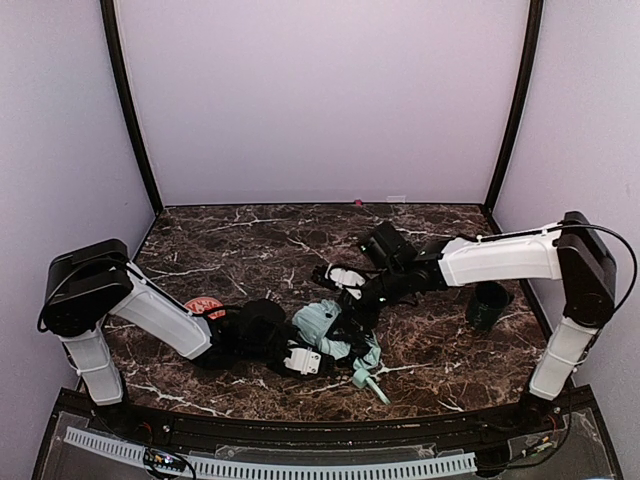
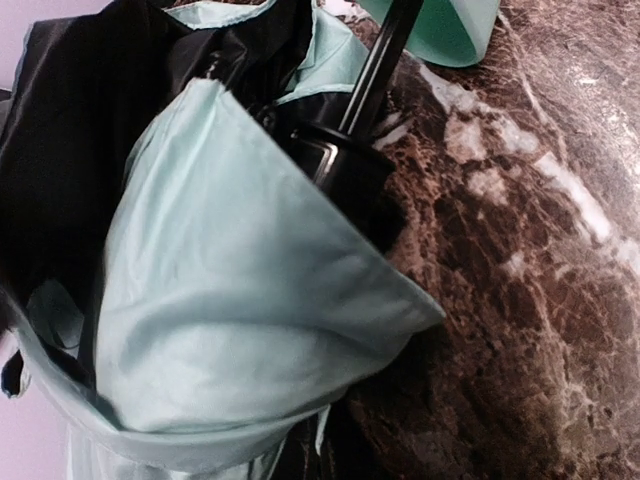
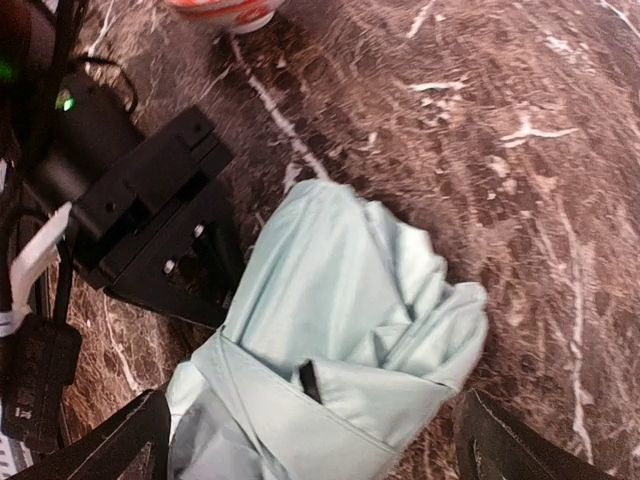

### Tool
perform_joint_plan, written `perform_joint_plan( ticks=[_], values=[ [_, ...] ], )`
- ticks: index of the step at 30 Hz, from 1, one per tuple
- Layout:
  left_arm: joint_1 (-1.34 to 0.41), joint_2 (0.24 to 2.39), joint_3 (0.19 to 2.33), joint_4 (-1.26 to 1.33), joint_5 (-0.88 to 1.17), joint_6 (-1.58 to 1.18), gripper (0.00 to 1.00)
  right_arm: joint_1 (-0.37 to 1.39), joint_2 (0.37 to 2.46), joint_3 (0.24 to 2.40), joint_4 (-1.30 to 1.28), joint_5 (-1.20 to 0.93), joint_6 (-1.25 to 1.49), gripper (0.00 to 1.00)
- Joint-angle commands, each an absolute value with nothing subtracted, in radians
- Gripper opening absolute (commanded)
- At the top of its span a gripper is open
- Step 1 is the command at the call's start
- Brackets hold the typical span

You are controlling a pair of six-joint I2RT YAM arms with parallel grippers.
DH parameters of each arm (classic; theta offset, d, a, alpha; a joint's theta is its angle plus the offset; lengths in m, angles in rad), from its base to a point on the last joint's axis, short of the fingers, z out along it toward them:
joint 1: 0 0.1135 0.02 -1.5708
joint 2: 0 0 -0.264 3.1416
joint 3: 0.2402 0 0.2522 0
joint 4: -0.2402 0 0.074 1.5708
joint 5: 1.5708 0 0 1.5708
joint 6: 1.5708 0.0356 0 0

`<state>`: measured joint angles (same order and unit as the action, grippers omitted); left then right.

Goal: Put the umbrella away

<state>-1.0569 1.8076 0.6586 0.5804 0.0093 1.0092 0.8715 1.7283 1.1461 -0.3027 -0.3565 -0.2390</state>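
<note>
The umbrella lies half-folded at the table's middle, mint fabric bunched, with its mint handle and strap pointing at the near edge. My left gripper grips the fabric bundle from the left. In the left wrist view the fabric covers the fingers, with the black shaft and the handle beyond. My right gripper hovers over the bundle from the far right. It is open, with its fingers wide apart on either side of the fabric.
A dark green cup stands at the right, near the right arm's elbow. A red and white object lies at the left behind the left arm and shows in the right wrist view. Walls enclose the table on three sides.
</note>
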Motion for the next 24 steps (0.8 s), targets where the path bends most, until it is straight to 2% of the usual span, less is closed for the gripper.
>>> perform_joint_plan(
  ticks=[1,7,11,14,20,24],
  values=[
    [-1.06,1.792,0.631,0.466,0.006,0.99,0.0,0.901,1.796,1.112,-0.206,-0.305,-0.316,0.99],
    [-1.059,1.794,0.63,0.466,0.007,0.987,0.0,0.951,1.816,1.11,-0.181,-0.2,-0.173,0.99],
    [-1.059,1.79,0.622,0.471,-0.006,0.983,0.0,0.955,1.716,1.081,-0.143,-0.139,-0.049,0.99],
    [-1.051,1.779,0.609,0.481,-0.012,0.968,0.0,0.973,1.64,1.079,-0.175,0.014,0.058,0.99],
    [-1.039,1.757,0.593,0.508,0.018,0.949,0.0,1.076,1.531,0.936,-0.175,0.197,0.308,0.97],
    [-1.035,1.758,0.597,0.502,0.031,0.944,0.0,1.153,1.557,0.944,-0.23,0.252,0.416,0.94]
  ],
)
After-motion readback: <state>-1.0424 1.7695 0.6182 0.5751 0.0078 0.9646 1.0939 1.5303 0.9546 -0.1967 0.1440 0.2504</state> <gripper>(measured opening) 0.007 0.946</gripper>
